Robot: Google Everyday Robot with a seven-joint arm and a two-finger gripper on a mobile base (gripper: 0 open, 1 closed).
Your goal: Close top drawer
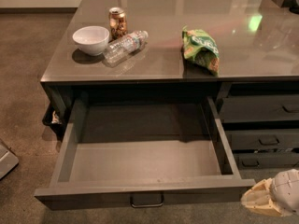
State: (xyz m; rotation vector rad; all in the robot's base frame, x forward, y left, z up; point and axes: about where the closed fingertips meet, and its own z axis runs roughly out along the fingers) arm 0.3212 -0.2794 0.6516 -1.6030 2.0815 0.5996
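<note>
The top drawer (140, 160) is pulled far out from under the counter, wide and charcoal-grey, with nothing inside. Its flat front (93, 197) faces me at the bottom, with a small metal bar handle (146, 201) at its centre. My gripper (271, 199) shows at the bottom right corner as a pale beige and grey shape, just right of the drawer front's right end and apart from the handle.
On the glossy counter (154, 62) stand a white bowl (90, 39), a can (117, 22), a lying clear water bottle (124, 45) and a green snack bag (202, 49). Slimmer dark drawers (261, 139) are stacked at the right. A pale object (5, 160) sits at the left edge.
</note>
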